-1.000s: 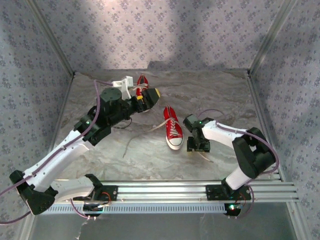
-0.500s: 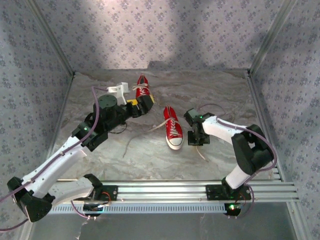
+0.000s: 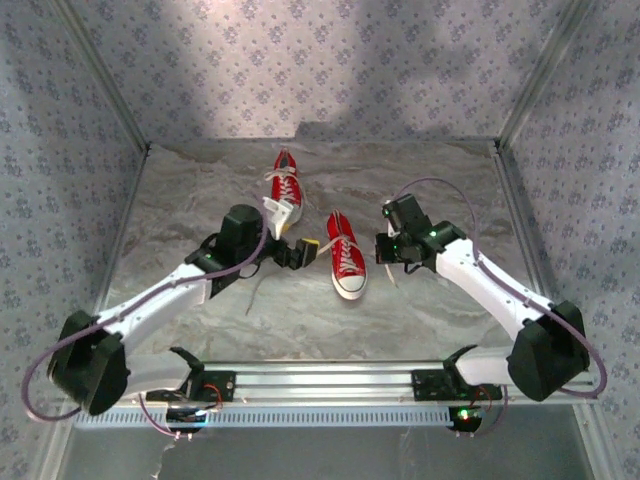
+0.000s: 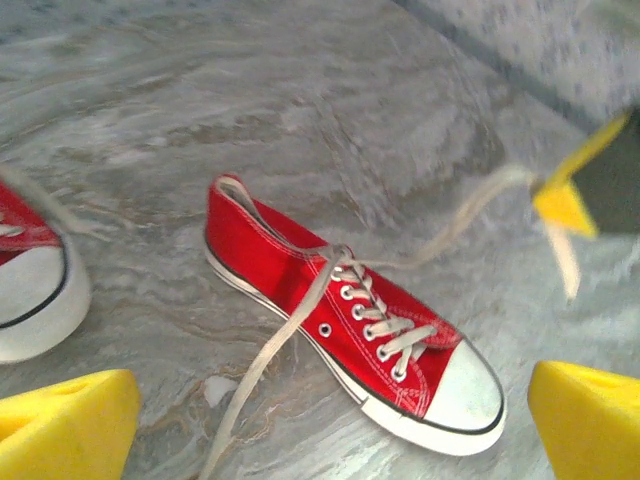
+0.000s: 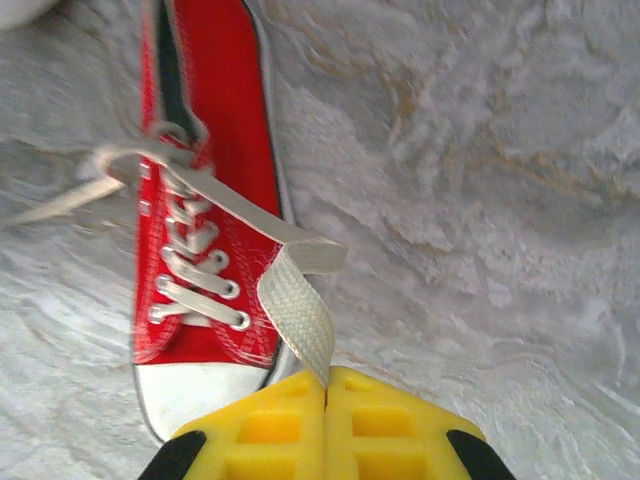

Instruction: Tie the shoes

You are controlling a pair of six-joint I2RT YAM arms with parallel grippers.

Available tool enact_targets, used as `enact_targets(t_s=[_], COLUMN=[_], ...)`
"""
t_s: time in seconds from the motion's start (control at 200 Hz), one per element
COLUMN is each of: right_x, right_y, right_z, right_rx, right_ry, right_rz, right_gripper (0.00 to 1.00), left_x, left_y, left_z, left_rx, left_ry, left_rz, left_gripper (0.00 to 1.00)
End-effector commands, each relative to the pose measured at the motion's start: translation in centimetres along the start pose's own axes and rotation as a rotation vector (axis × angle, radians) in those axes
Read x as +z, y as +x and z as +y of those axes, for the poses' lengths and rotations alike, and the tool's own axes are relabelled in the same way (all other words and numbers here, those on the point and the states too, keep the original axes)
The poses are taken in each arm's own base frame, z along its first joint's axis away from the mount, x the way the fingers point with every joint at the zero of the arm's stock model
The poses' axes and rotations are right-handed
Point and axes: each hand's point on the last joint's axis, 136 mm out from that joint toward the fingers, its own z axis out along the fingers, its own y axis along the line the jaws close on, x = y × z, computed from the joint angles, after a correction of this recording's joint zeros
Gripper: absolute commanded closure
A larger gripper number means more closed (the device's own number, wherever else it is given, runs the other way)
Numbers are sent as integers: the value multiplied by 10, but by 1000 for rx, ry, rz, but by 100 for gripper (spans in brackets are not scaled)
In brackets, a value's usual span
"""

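Two red shoes with white laces lie on the marble table: the far shoe (image 3: 286, 185) and the near shoe (image 3: 346, 256), toe toward me. My right gripper (image 3: 391, 250) hovers just right of the near shoe, shut on its right lace (image 5: 300, 300), which is pinched between the yellow pads (image 5: 270, 425) and runs slack and folded from the eyelets. My left gripper (image 3: 300, 243) stands open just left of that shoe (image 4: 340, 310), its yellow fingertips (image 4: 65, 425) wide apart with nothing between them. The shoe's left lace (image 4: 265, 360) trails loose on the table.
The far shoe's white toe (image 4: 25, 290) shows at the left of the left wrist view. Patterned walls enclose the table on three sides, with a metal rail (image 3: 340, 380) at the near edge. Bare marble (image 3: 440, 190) lies right of the shoes.
My right gripper shut on the near shoe's right lace and lifted it up and away from the table. My left arm came down to the near shoe's left side.
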Motion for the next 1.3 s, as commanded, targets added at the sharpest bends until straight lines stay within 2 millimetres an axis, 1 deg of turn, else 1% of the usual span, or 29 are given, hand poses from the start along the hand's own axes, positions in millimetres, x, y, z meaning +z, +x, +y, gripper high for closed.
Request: enact_targets(t_s=[0.0, 0.11, 0.3, 0.46, 0.48, 0.5, 0.62, 0.695, 0.764, 0.859, 0.924, 0.999, 1.034, 1.099, 1.184, 1.194, 1.239, 1.294], right_x=[-29, -45, -56, -63, -63, -65, -67, -68, -69, -69, -68, -65, -64, -62, -59, -57, -54, -49], right_y=[-25, -37, -45, -44, -43, -48, -47, -47, -46, -44, -43, -41, -40, -39, -37, -33, -29, -24], right_z=[13, 20, 28, 33, 33, 35, 37, 37, 36, 35, 32, 25, 23, 19, 12, 9, 1, -9], right_rx=[-53, -65, -76, -78, -77, -78, -78, -77, -72, -70, -62, -47, -39, -25, -4, -1, 17, 43], right_ry=[-64, -109, -150, -188, -192, -204, -219, -223, -219, -218, -206, -176, -166, -154, -127, -115, -79, -32], right_rz=[-102, -159, -181, -191, -191, -214, -214, -218, -218, -218, -215, -207, -205, -202, -201, -185, -168, -148], right_gripper=[100, 100, 100, 100, 100, 100, 100, 100, 100, 100, 100, 100, 100, 100, 100, 100, 100, 100], left_x=[19, 40, 72, 99, 102, 105, 122, 133, 140, 148, 152, 152, 152, 151, 150, 149, 149, 146], left_y=[-15, -14, -9, -12, -11, -10, -6, -6, -10, -16, -18, -22, -23, -23, -24, -25, -26, -27], left_z=[-23, -33, -58, -58, -58, -58, -64, -62, -58, -54, -53, -54, -53, -53, -49, -49, -46, -43], left_rx=[194, 207, 341, 348, 349, 348, 348, 344, 326, 308, 294, 288, 282, 277, 261, 259, 245, 229], left_ry=[173, 258, 304, 264, 264, 264, 274, 245, 221, 202, 194, 199, 193, 195, 200, 201, 203, 207], left_rz=[-17, -24, -2, -14, -13, -10, 4, -2, -21, -44, -49, -63, -69, -71, -67, -69, -68, -70], left_gripper=[3, 5, 6, 6, 7, 7, 11, 18, 23, 33, 43, 55, 60, 65, 86, 89, 99, 100])
